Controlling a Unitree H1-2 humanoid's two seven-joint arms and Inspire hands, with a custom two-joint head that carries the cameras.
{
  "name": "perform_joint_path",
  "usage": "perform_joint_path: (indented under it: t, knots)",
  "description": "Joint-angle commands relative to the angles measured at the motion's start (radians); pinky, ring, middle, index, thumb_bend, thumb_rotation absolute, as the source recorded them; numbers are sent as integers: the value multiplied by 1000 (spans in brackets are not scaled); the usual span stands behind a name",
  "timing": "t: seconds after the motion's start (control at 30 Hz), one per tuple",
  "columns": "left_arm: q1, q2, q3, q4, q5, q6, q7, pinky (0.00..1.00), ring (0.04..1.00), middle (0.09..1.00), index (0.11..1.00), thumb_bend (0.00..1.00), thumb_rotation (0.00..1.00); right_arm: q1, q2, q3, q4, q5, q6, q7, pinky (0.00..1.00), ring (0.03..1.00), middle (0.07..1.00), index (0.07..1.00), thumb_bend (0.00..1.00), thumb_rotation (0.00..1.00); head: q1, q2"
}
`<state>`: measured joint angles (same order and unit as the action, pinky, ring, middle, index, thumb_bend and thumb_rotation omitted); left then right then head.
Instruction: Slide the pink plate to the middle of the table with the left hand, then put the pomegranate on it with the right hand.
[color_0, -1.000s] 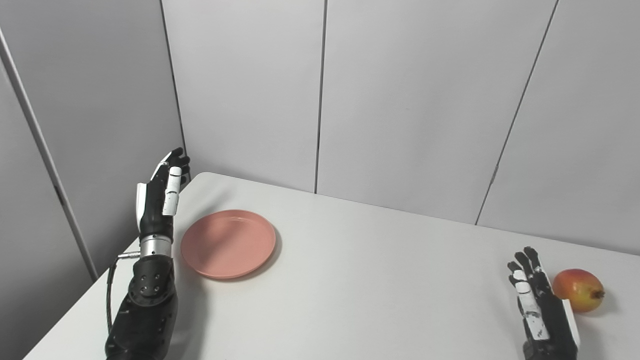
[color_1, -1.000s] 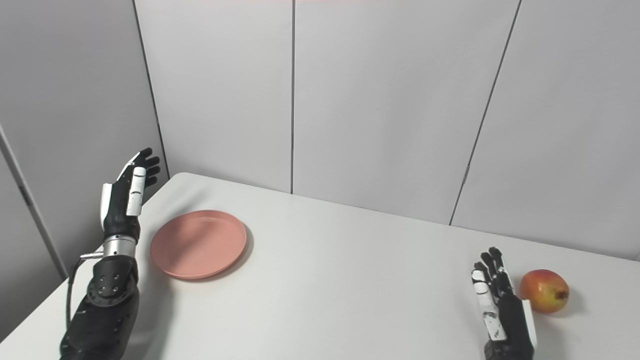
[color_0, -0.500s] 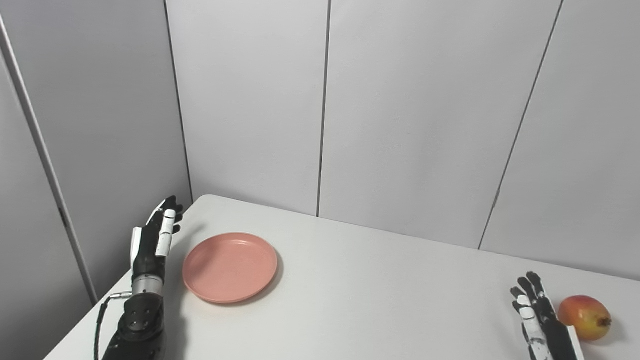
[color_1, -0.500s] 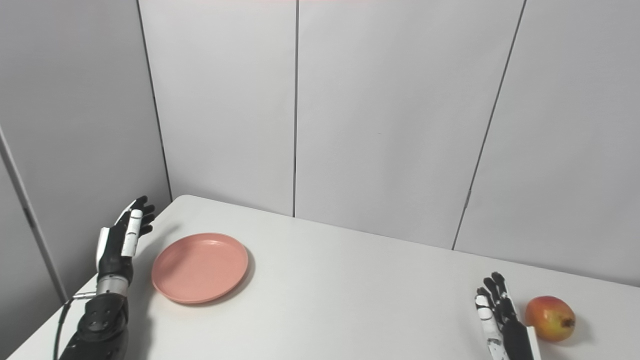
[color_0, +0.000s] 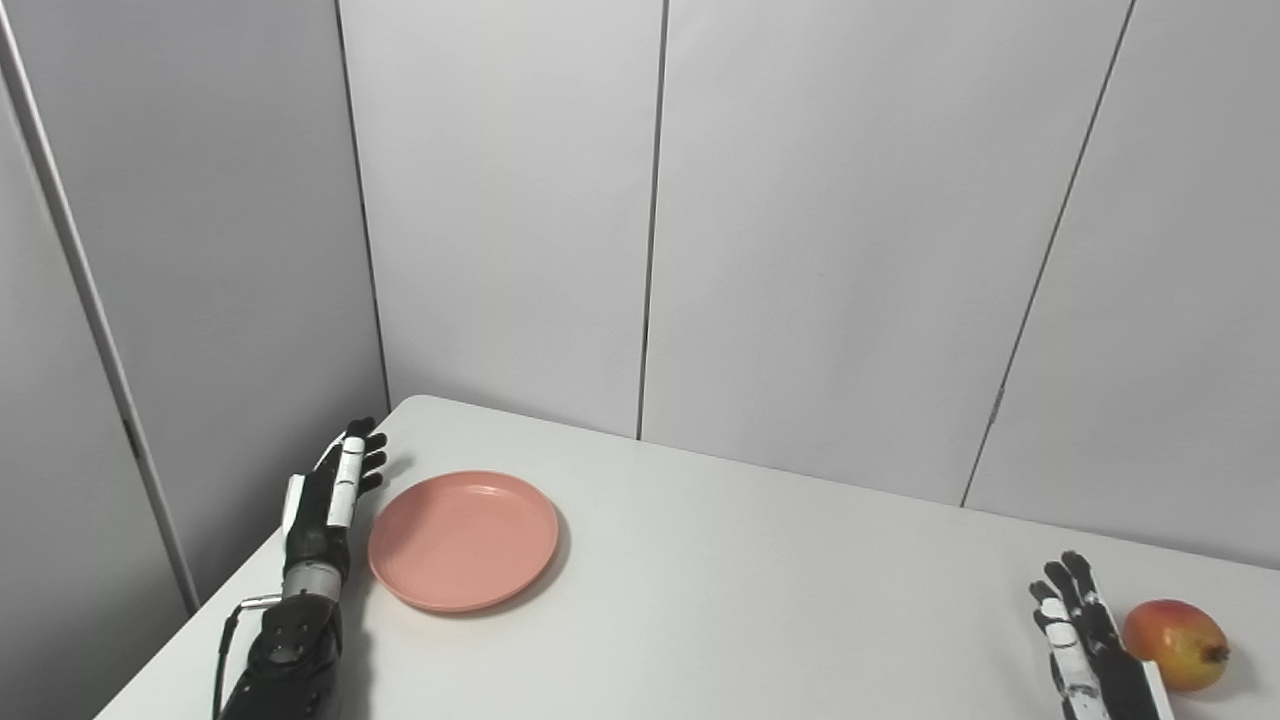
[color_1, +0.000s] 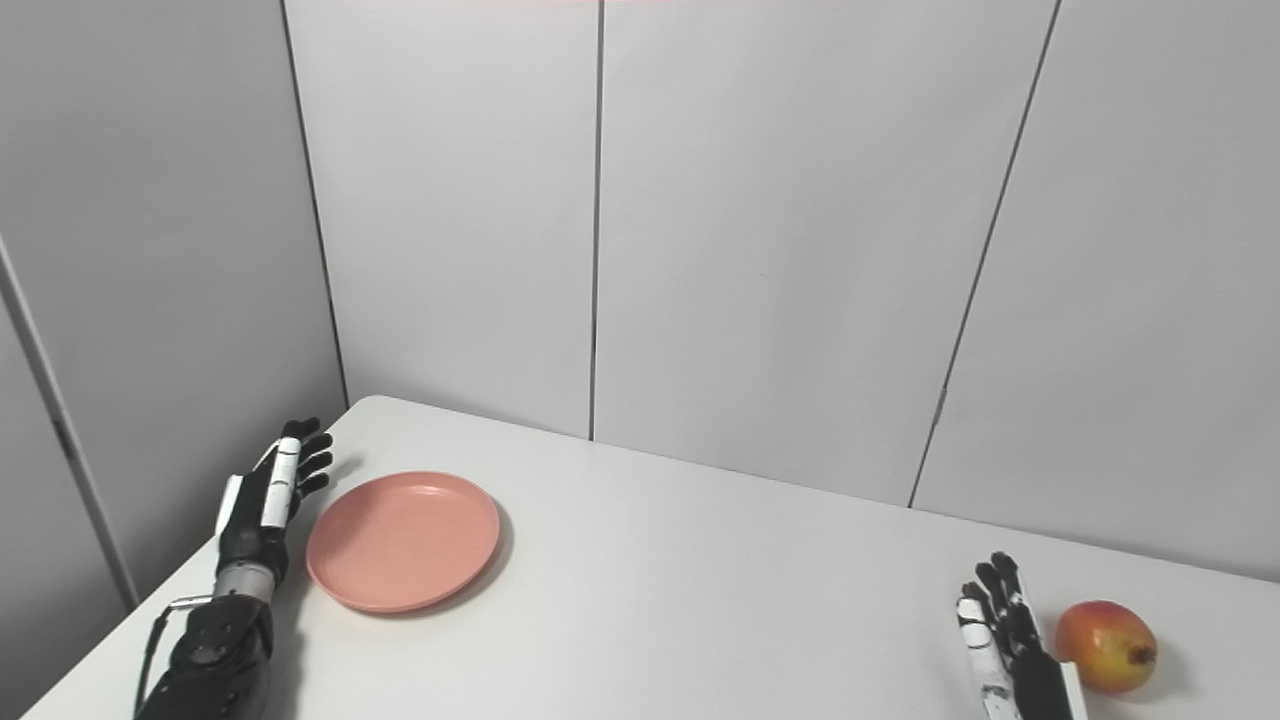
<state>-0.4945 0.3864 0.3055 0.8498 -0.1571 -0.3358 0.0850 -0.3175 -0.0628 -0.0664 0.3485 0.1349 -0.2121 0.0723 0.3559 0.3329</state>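
Note:
The pink plate (color_0: 463, 538) lies flat on the white table (color_0: 720, 600) near its far left corner. My left hand (color_0: 328, 495) is open, fingers straight and pointing away, just left of the plate's rim with a small gap. The pomegranate (color_0: 1174, 630), red and yellow, sits near the right edge. My right hand (color_0: 1090, 650) is open, fingers up, just left of the fruit and not touching it; its lower part is cut off by the picture's bottom edge. The plate (color_1: 402, 540) and fruit (color_1: 1106, 632) also show in the right eye view.
Grey wall panels (color_0: 830, 230) stand close behind the table and along its left side. The table's left edge runs just beside my left forearm (color_0: 283, 655).
The camera has tilted up, so the whole scene sits lower in the picture. My left hand has come down and closer to the plate's left rim. The plate and pomegranate have not moved.

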Motion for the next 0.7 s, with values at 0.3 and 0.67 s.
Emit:
perform_joint_path:
  t: [0.3, 0.67]
  knots:
    - [-51, 10, -3, 20, -54, -11, -75, 892, 868, 869, 855, 640, 1000, 5, 0, 0, -5, 1, -15, 5, 982, 938, 957, 966, 335, 727, -1, 6]
    - [-65, 26, -5, 119, -91, -40, -175, 829, 854, 852, 839, 649, 1000, 3, 0, -4, -4, 10, -16, 10, 983, 937, 955, 965, 336, 726, 1, 10]
